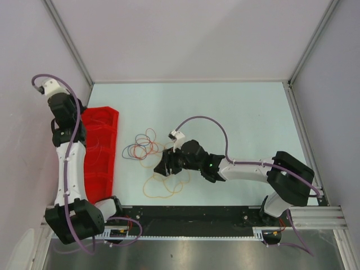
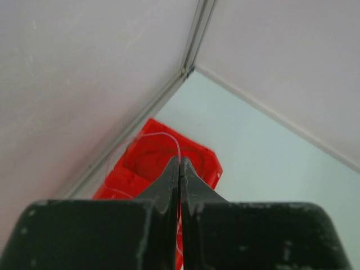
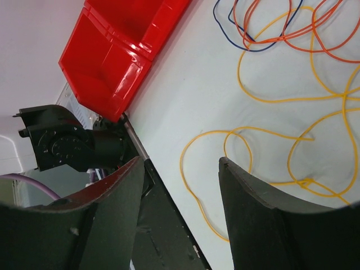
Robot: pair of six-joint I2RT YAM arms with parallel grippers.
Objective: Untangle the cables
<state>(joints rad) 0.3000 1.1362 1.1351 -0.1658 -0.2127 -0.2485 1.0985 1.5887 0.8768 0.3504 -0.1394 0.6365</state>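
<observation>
**Cables part-sorted: one strand held over bin, the rest on the table**

The cables (image 1: 143,145) lie as a loose knot of orange, red and dark blue loops on the table (image 1: 242,124), left of centre. The yellow loops (image 3: 305,181) sprawl just nearer the arms. One pale thin strand (image 2: 160,135) is apart from them. It is pinched between the tightly closed fingers of the left gripper (image 2: 179,164) and held high over the red bin (image 2: 197,158), judged to keep it free of the knot for dropping there. The right gripper (image 3: 180,169) hovers low over the yellow loops, jaws moderately apart and empty, evidently lined up for the next strand. Where the strand's free end hangs cannot be told.
</observation>
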